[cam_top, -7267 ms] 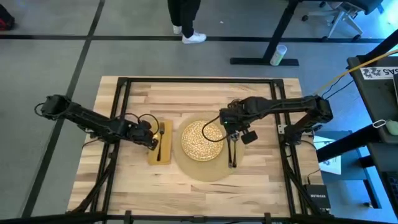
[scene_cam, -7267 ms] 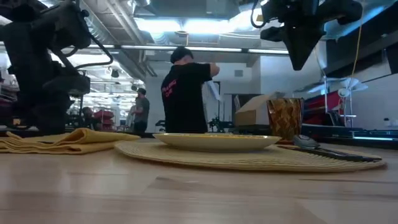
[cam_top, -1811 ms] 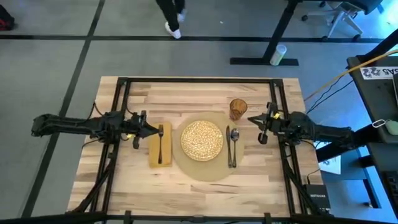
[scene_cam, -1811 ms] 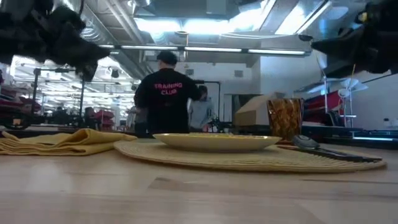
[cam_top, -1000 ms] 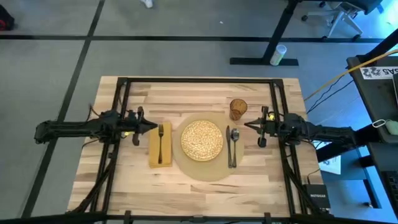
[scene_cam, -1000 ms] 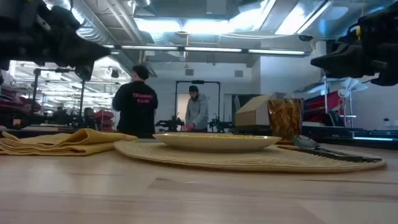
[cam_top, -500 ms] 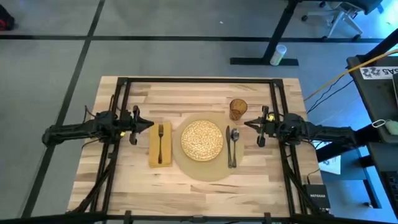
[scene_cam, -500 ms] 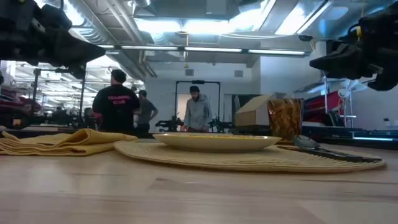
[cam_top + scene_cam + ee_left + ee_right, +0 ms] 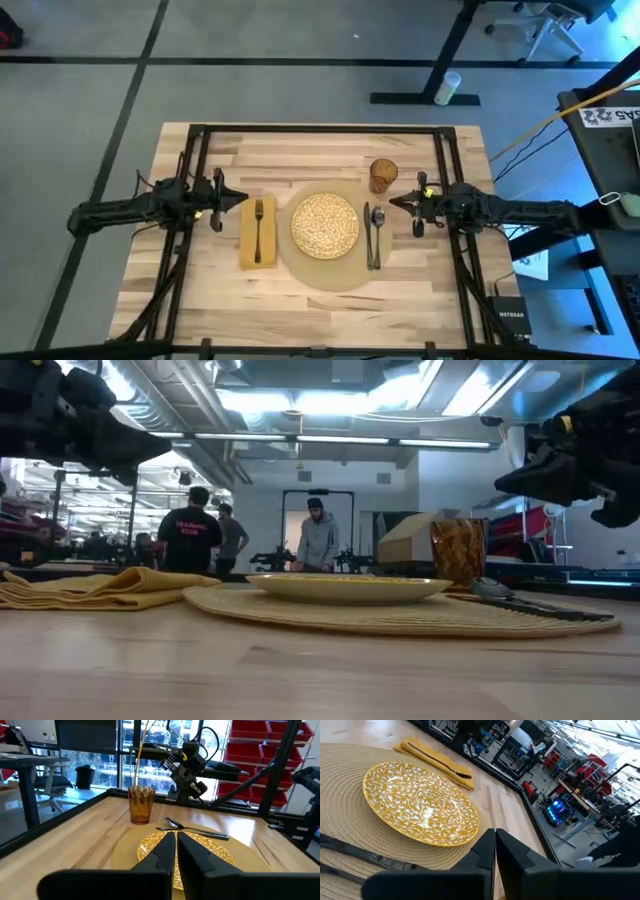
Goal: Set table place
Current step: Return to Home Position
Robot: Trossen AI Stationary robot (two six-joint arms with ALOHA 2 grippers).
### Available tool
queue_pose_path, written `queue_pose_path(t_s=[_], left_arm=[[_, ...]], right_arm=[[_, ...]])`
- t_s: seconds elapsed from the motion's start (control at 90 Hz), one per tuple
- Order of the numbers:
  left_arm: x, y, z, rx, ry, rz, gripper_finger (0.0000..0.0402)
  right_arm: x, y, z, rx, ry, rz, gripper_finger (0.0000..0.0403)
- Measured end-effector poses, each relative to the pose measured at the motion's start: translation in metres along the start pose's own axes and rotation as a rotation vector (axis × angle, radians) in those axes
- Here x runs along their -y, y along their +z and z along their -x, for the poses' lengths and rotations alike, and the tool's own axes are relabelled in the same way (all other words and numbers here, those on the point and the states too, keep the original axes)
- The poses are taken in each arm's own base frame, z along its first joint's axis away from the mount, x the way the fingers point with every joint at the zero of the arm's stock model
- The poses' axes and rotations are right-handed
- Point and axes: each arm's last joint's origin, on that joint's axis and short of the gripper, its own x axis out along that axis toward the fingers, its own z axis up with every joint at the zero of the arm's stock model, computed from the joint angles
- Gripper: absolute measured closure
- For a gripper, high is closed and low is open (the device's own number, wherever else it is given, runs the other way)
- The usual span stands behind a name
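Now, nearest on the table (image 9: 300, 150) lies the placemat (image 9: 325, 280), with the plate (image 9: 325, 224) centred on it. Taking the plate as the dial in the high view, the napkin (image 9: 247, 255) lies at 9 o'clock, just off the mat, with the fork (image 9: 258, 222) along it. The knife (image 9: 368, 238) and spoon (image 9: 378, 214) lie side by side at 3 o'clock on the mat's edge. The glass (image 9: 383, 174) stands upright at 1 o'clock, just off the mat. The place looks fully set.

The left tool (image 9: 243, 199) hangs at 9 o'clock beyond the napkin, and the right tool (image 9: 393, 203) at 3 o'clock beyond the spoon. Both are closed on nothing and touch nothing.

Should anything need a nudge, the napkin is soft and wants a pinch at one edge. The cutlery is thin and stiff, best taken mid-handle. The plate is rigid, so take its rim. The glass is likely smooth and breakable, so grip across its wall. Farthest, people (image 9: 190, 530) stand in the room.
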Motion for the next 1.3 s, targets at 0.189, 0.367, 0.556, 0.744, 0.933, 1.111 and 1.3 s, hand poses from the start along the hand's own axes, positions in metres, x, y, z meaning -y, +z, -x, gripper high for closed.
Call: queue_pose_path(t_s=[0.189, 0.367, 0.556, 0.744, 0.933, 1.111, 1.3], left_arm=[[0.0, 0.001, 0.0, 0.01, 0.001, 0.036, 0.0402], [0.0, 0.0, 0.0, 0.004, 0.001, 0.073, 0.0401], [0.0, 0.0, 0.0, 0.006, 0.011, 0.046, 0.0402], [-0.004, 0.003, 0.0, 0.038, 0.13, 0.023, 0.0402], [-0.004, 0.003, 0.0, 0.039, 0.158, -0.002, 0.0402], [-0.004, 0.003, 0.0, 0.038, 0.159, -0.022, 0.0402], [-0.004, 0.003, 0.0, 0.038, 0.159, -0.022, 0.0402]], right_arm=[[0.001, 0.001, 0.0, 0.008, -0.008, -0.044, 0.0403], [0.003, 0.006, 0.004, 0.095, -0.011, -0.001, 0.0403], [0.007, 0.01, 0.012, 0.143, -0.102, 0.042, 0.0403], [0.008, 0.011, 0.012, 0.142, -0.117, 0.081, 0.0403], [0.007, 0.009, 0.011, 0.125, -0.096, 0.082, 0.0403], [0.006, 0.008, 0.009, 0.112, -0.085, 0.082, 0.0403], [0.006, 0.008, 0.009, 0.112, -0.085, 0.082, 0.0403]])
